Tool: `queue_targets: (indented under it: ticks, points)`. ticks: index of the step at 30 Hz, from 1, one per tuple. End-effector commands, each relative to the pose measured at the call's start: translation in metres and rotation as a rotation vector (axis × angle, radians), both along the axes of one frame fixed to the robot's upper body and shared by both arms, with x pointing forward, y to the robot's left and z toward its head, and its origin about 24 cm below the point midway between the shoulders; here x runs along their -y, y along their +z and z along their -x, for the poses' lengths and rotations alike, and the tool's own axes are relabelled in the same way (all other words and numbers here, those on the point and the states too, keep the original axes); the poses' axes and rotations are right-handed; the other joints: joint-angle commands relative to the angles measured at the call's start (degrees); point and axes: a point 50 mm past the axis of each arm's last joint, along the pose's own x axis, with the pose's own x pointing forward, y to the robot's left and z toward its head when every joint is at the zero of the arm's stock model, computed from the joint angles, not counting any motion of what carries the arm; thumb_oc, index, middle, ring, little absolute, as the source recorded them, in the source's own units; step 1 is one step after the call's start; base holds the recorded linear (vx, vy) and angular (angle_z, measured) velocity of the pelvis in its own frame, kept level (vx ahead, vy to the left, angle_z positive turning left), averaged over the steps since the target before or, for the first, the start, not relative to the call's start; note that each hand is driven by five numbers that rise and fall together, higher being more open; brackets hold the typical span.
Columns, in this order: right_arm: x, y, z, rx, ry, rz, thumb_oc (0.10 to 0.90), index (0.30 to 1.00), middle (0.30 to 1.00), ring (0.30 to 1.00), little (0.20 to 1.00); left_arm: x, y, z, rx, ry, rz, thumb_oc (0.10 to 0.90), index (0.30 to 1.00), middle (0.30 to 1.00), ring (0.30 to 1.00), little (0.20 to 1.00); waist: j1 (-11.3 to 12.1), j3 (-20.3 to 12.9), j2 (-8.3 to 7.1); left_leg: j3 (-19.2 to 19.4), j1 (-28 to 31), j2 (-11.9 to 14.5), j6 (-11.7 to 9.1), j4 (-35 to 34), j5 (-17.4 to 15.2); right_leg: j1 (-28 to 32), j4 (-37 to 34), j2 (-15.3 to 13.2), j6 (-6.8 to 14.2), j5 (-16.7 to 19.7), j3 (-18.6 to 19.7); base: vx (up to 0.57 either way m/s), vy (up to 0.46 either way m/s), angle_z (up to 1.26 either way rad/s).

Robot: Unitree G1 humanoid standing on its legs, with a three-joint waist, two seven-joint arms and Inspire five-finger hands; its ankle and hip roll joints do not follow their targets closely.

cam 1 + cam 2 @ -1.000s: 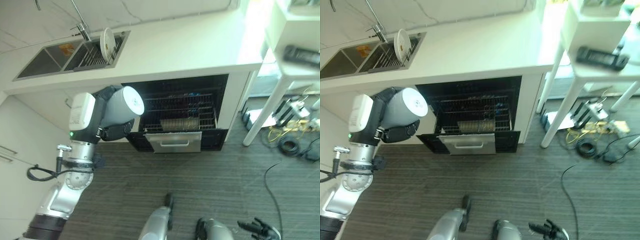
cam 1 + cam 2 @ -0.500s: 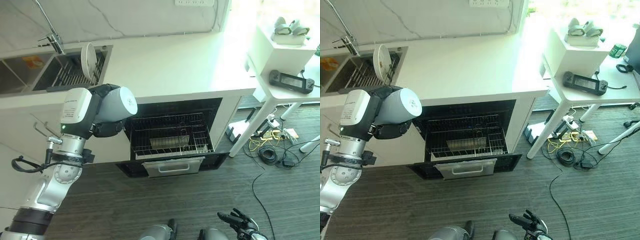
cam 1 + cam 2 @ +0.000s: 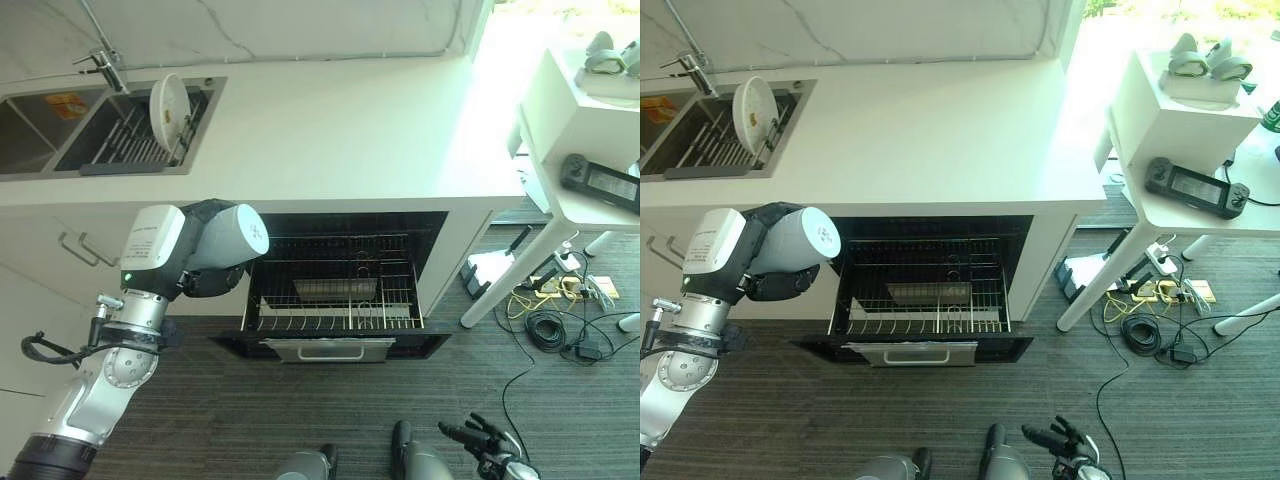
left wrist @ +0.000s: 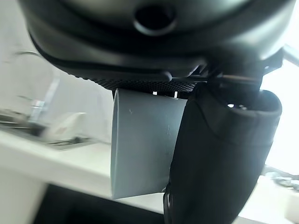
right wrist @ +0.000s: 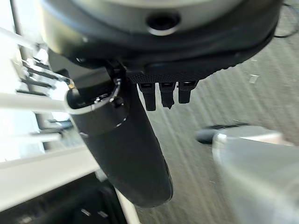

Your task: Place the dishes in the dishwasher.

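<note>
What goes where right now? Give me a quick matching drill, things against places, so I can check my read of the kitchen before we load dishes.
Things:
1. white plate
2. pulled-out wire rack
3. black handheld controller
4. right hand

Places:
A. on the white side table
B. standing on edge in the sink's drying rack
C. low over the dark floor, near the bottom of the head views
D. in the open dishwasher under the counter

Pairs: 1-B, 2-D, 3-A, 4-C
</note>
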Motion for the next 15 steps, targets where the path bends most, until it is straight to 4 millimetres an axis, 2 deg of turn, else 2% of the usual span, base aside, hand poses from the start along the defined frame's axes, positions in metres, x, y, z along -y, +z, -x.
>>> queue_targets:
  ticks: [1,5,8,9,12,15]
  points:
    - [0.013,0.000,0.015,-0.031,-0.044,0.033,0.800,0.900,0.900,0.900,0.900,0.004,0.071,0.000,0.318,-0.072,0.051,0.400,0.300,0.300,0.300,0.300,-1.12,-2.92,1.17,1.91,-4.06,2.79,-0.93,3.73,-6.43,4.20,-1.37,-3.38,7.86,-8.14,-1.38,0.01,-0.016,0.05]
    - [0.014,-0.003,0.021,-0.021,-0.103,0.014,0.800,0.900,0.900,0.900,0.900,0.003,0.074,0.000,0.316,-0.062,0.058,0.400,0.300,0.300,0.300,0.300,-1.48,-3.03,1.56,2.38,-3.83,3.30,-0.95,3.73,-6.27,4.61,-1.37,-3.31,7.93,-8.01,-1.48,0.00,-0.002,0.01]
    - [0.018,0.003,0.015,0.074,-0.184,-0.004,0.800,0.900,0.900,0.900,0.900,0.002,0.074,0.000,0.308,-0.059,0.076,0.400,0.300,0.300,0.300,0.300,-1.85,-2.98,1.61,2.64,-3.26,3.34,-0.77,3.73,-6.49,4.78,-1.37,-3.39,8.05,-7.75,-1.31,0.00,0.000,0.00]
    - [0.021,0.011,0.004,0.184,-0.255,-0.011,0.800,0.900,0.900,0.900,0.900,0.002,0.071,0.000,0.294,-0.069,0.114,0.400,0.300,0.300,0.300,0.300,-2.29,-2.93,1.54,2.95,-2.85,3.35,-0.61,3.73,-6.65,4.88,-1.37,-3.45,8.18,-7.58,-1.01,0.00,0.000,0.00]
    - [0.025,0.027,-0.013,0.335,-0.330,-0.005,0.800,0.900,0.900,0.900,0.900,0.004,0.064,0.000,0.252,-0.115,0.211,0.400,0.300,0.300,0.300,0.300,-3.09,-2.95,1.23,3.48,-2.13,3.30,-0.34,3.73,-7.12,4.96,-1.37,-3.47,8.27,-7.37,-0.51,-0.01,0.000,0.01]
    - [0.039,0.065,-0.040,0.644,-0.401,0.025,0.800,0.900,0.900,0.900,0.900,0.008,0.051,-0.003,0.183,-0.217,0.412,0.400,0.300,0.300,0.300,0.300,-4.67,-2.75,0.50,4.35,-0.44,2.98,0.20,3.73,-8.17,4.88,-1.37,-3.42,8.57,-6.69,0.57,0.00,-0.025,-0.12]
